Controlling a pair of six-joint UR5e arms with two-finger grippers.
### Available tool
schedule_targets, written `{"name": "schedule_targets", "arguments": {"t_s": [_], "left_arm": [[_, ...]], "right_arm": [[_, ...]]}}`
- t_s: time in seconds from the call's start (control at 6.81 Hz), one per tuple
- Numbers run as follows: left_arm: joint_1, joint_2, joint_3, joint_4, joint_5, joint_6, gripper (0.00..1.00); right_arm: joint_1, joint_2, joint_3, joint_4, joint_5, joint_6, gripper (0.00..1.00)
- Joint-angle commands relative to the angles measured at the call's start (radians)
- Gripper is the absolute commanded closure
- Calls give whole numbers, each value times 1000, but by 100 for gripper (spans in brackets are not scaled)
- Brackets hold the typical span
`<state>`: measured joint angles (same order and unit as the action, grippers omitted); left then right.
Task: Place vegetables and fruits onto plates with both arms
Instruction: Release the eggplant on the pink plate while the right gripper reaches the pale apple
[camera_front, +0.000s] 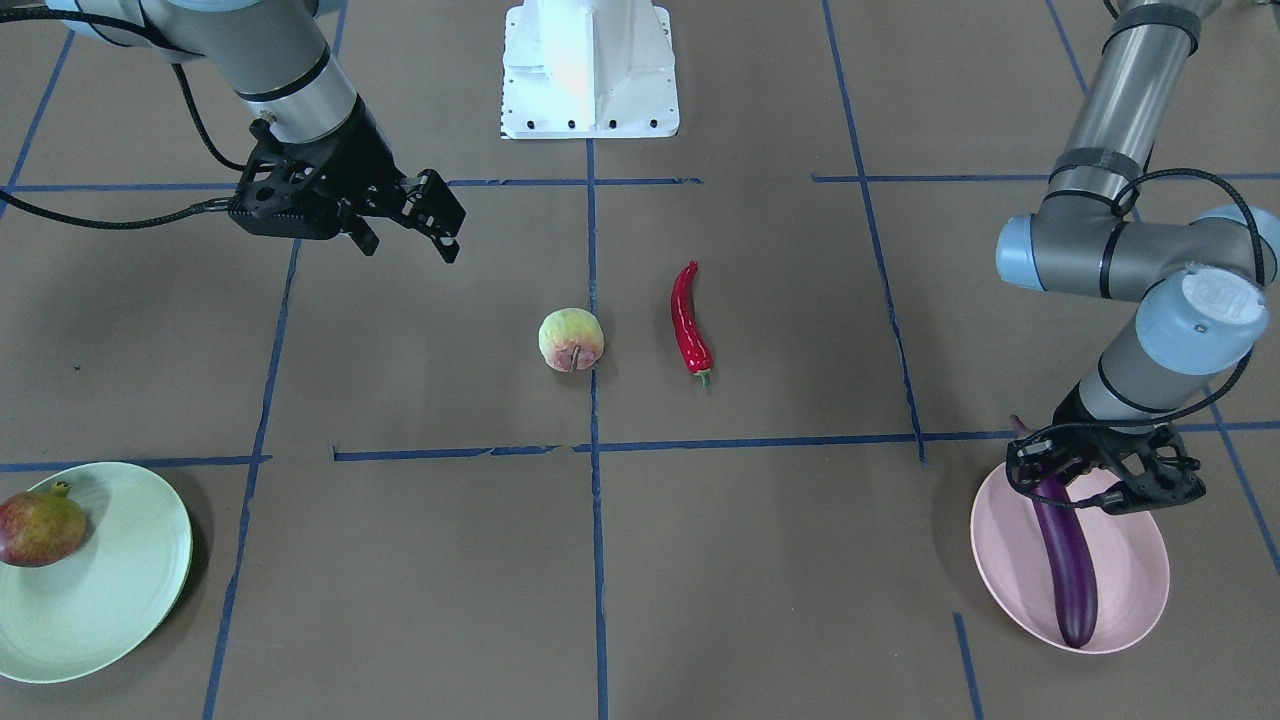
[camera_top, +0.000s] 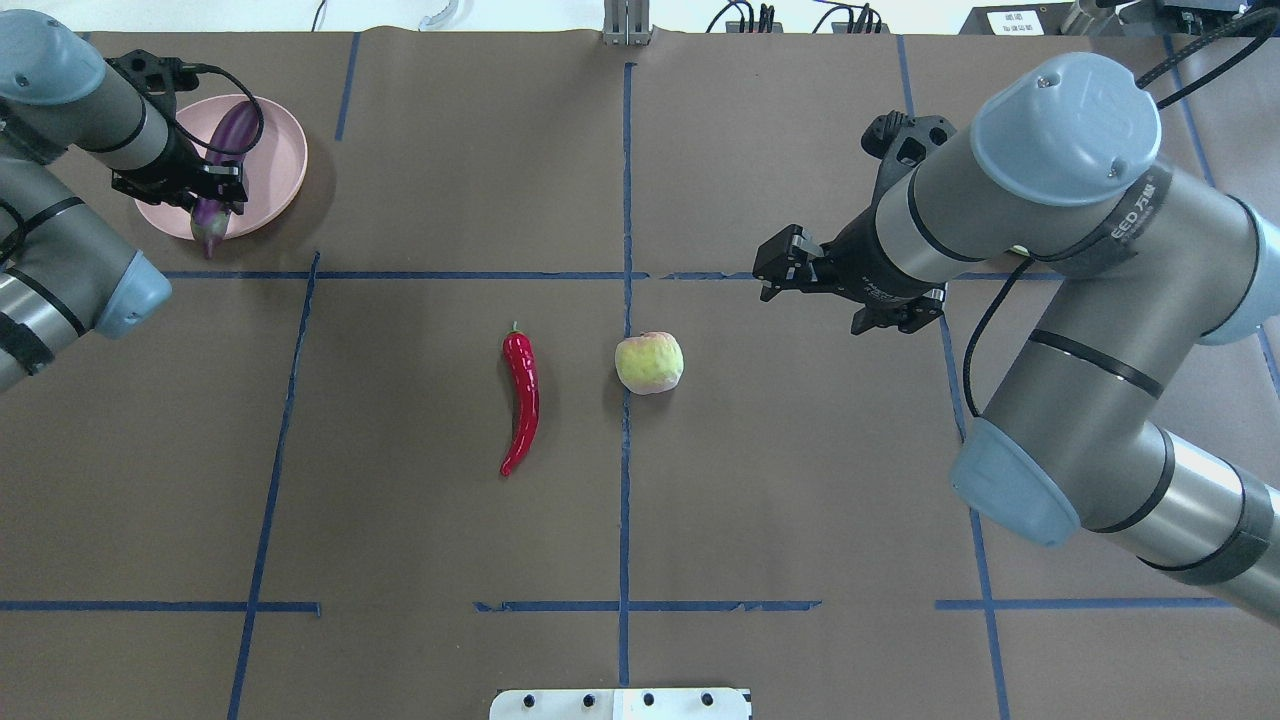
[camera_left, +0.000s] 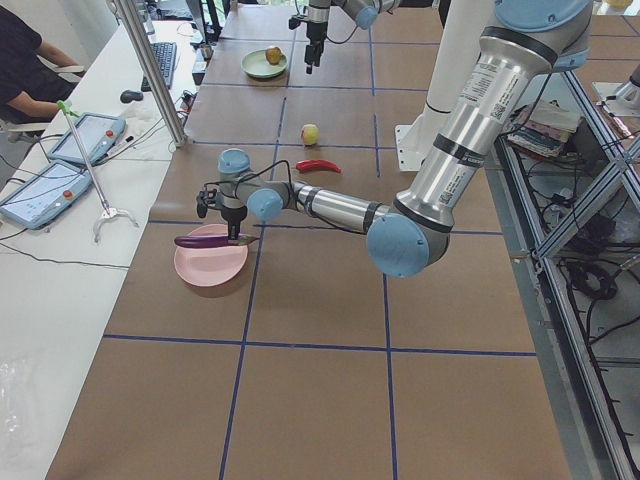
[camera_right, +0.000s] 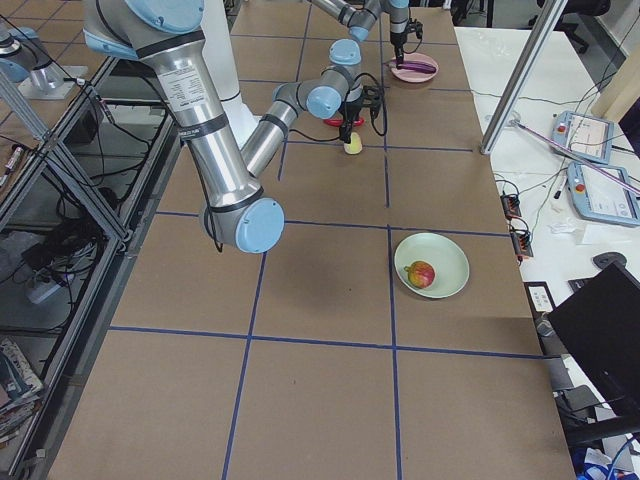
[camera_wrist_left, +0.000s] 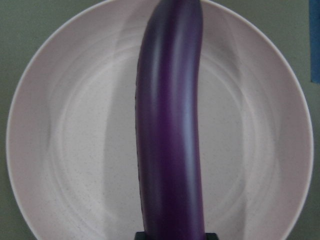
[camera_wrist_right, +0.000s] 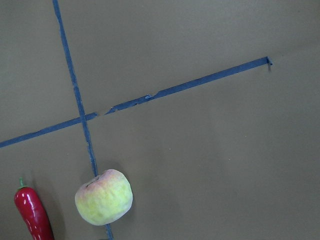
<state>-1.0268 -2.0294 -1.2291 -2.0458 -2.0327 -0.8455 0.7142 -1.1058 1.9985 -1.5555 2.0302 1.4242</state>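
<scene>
Apple (camera_top: 649, 362) is what I'm after next: it sits on the bare table, ahead of the right gripper (camera_top: 780, 272), below its fingertips and a little back toward the robot's base. Those fingers stand apart with nothing between them, well above the tabletop. In the right wrist view the apple shows low and off to one side, so I judge the fingers are not yet over it. It's round, so no axis to match, only the centring.

Just past the apple from those fingers lies the chili (camera_top: 520, 400), its long axis running toward and away from the robot, green stem at the far end. The right fingers are the nearer pair to both pieces.

My left gripper (camera_top: 213, 192) is well apart from them, busy at the pink plate (camera_front: 1130, 570). Its fingers straddle the cap end of the eggplant (camera_front: 1065, 550), which stretches straight out from between them across the plate, its tip reaching the far rim. Whether they are clamping it or have let go, I cannot tell.

Behind the right fingers, well off, the pomegranate (camera_front: 40, 527) rests on the green plate (camera_front: 110, 590).
</scene>
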Motion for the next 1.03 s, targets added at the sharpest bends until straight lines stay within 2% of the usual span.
{"name": "schedule_targets", "arguments": {"t_s": [0.0,0.29,0.44,0.73,0.88], "left_arm": [[-28,0,5,-27,-50,0,0],[-132,0,-57,-17,-269,-15,0],[-131,6,-107,-17,-277,-80,0],[-127,5,-159,-19,-277,-197,0],[-124,1,-174,-20,-276,-248,0]], "right_arm": [[-39,7,-10,0,-34,10,0],[-157,71,-108,5,-179,106,0],[-212,116,-175,5,-256,131,0],[-237,237,-332,12,-301,162,0],[-239,262,-369,23,-303,141,0]]}}
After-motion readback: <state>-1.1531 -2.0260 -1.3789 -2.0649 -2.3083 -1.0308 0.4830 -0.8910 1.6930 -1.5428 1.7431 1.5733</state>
